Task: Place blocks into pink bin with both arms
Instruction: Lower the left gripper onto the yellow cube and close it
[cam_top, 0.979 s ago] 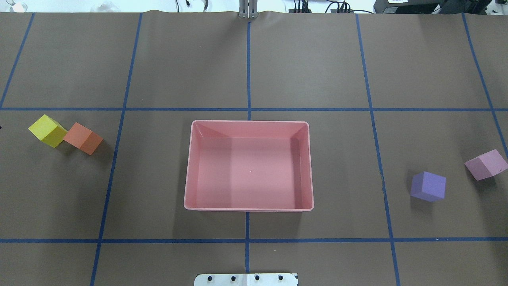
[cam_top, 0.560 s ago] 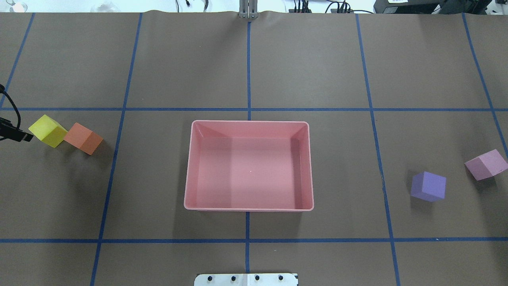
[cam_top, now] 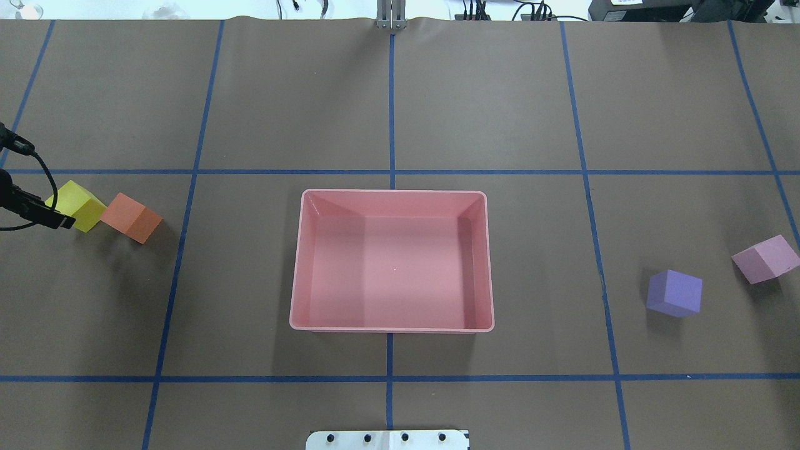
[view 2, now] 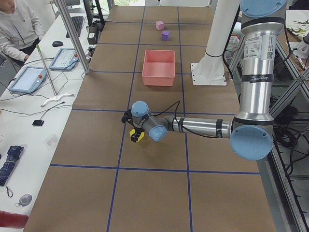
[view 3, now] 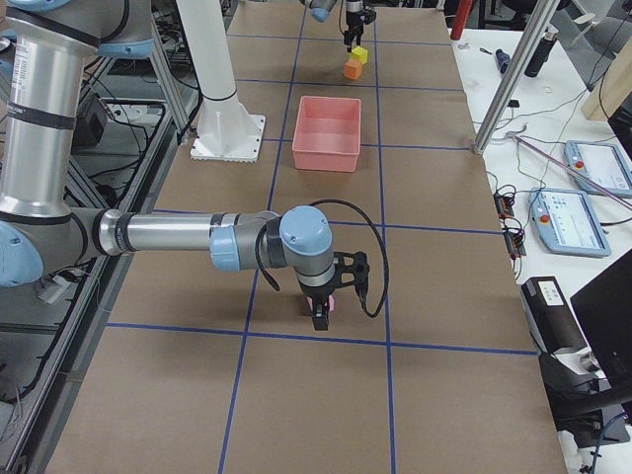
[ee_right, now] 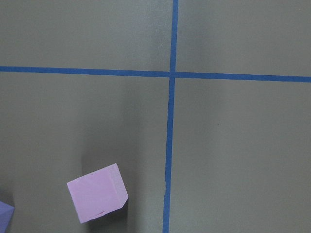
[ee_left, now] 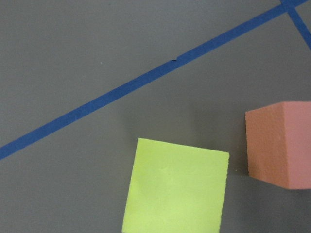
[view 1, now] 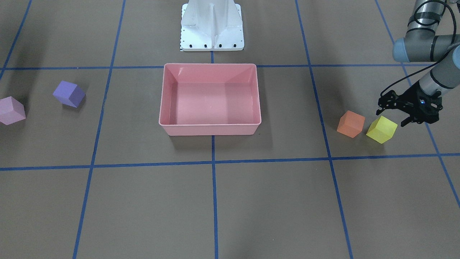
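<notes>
The pink bin [cam_top: 390,325] stands empty at mid-table. The yellow block [view 1: 381,129] and orange block [view 1: 350,123] sit side by side on the robot's left. My left gripper [view 1: 392,116] is open and empty, low beside and slightly over the yellow block; its wrist view shows the yellow block [ee_left: 177,189] and the orange block [ee_left: 282,145] below. The purple block [cam_top: 674,294] and light pink block [cam_top: 764,259] lie on the right. My right gripper [view 3: 321,318] hangs over the light pink block [ee_right: 97,192]; it is open.
The white pedestal base [view 1: 212,25] stands behind the bin. Blue tape lines [cam_top: 392,106] grid the brown table. Operator desks with tablets [view 2: 29,77] and a person run along the table's far side.
My left gripper has come in from the left edge of the overhead view toward the yellow block. The blocks and the bin have not moved.
</notes>
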